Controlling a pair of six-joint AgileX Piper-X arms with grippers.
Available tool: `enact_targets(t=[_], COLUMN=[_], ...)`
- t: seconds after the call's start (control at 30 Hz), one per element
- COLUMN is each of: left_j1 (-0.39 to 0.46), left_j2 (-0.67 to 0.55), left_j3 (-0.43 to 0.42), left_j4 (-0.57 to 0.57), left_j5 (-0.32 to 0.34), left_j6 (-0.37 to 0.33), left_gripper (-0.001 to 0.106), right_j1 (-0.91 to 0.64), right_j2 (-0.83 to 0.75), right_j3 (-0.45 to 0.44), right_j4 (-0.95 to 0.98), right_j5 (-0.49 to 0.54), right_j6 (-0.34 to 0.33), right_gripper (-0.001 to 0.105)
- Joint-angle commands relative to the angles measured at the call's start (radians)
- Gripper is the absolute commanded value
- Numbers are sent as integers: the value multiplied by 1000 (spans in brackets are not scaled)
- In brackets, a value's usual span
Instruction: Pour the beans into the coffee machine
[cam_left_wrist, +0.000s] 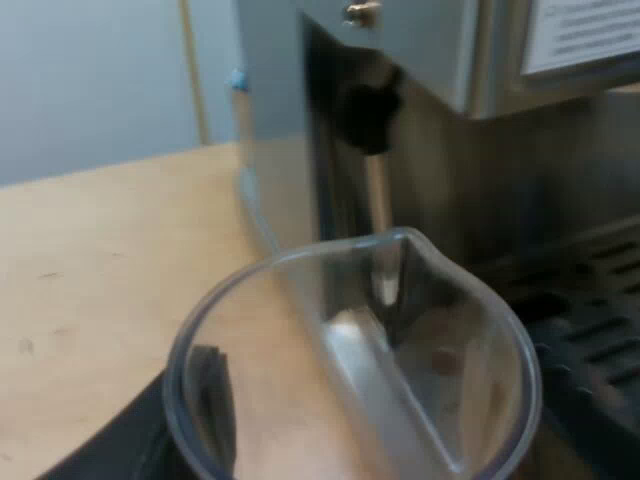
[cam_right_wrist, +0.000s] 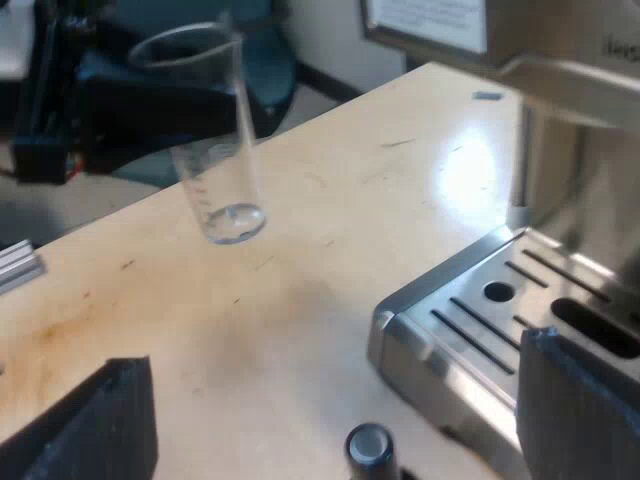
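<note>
Glass (cam_left_wrist: 350, 360) was the whole story here: a clear measuring one with a pour lip, pinched in the left gripper (cam_left_wrist: 300, 445). One black finger (cam_left_wrist: 205, 400) sat flat against the wall low down. The other I couldn't make out through the clear side, but in the right wrist view the glass hung clear of the table (cam_right_wrist: 330, 180), so my read was that the grip was closed on it.

It was down by the front of the espresso machine (cam_left_wrist: 420, 60), near the black knob (cam_left_wrist: 365, 115) and close to the edge of the drip tray (cam_left_wrist: 590, 350), so I'd say not yet up at the top where the beans go. Honestly I couldn't spot any beans inside, it looked near enough empty.

The right gripper (cam_right_wrist: 340, 415) was spread wide and holding nothing. It hovered low over the table by the drip tray, with a small dark round knob (cam_right_wrist: 370, 445), maybe the tamper, just beneath it.

Handling-wise, my guess: light, stiff, with a smooth thin wall, so it's slippery and happy to twist in a two-finger pinch once tipped. It probably cracks if squeezed hard or knocked on the machine's steel. I'd hold it around the middle of the wall, below the rim, lip pointing away from the fingers, and tilt slowly.
</note>
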Motion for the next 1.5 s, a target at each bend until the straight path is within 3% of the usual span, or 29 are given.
enact_targets(t=[0.03,0.17,0.3,0.4,0.63,1.03,1.27,1.5], left_j1=[1,1,1,1,1,1,1,1], left_j2=[-4,2,63,153,379,670,790,875], left_j3=[49,96,109,109,107,99,50,-35], left_j4=[-154,-214,-256,-348,-528,-797,-872,-885], left_j5=[-48,-100,-107,-107,-107,-105,-90,-50], left_j6=[-10,-10,-10,-10,-82,-78,-70,-70], left_gripper=[37,37,37,37,37,37,37,56], right_j1=[2,2,2,2,8,25,25,25], right_j2=[35,82,112,125,129,129,129,129], right_j3=[-2,-2,-2,-2,-2,-2,-2,-2], right_j4=[-75,-90,-91,-96,-142,-159,-159,-159], right_j5=[-1,-1,-1,-1,-1,-2,-2,-2], right_j6=[-10,-10,-10,-10,-10,-10,-10,-10], right_gripper=[79,79,79,79,79,79,79,79])
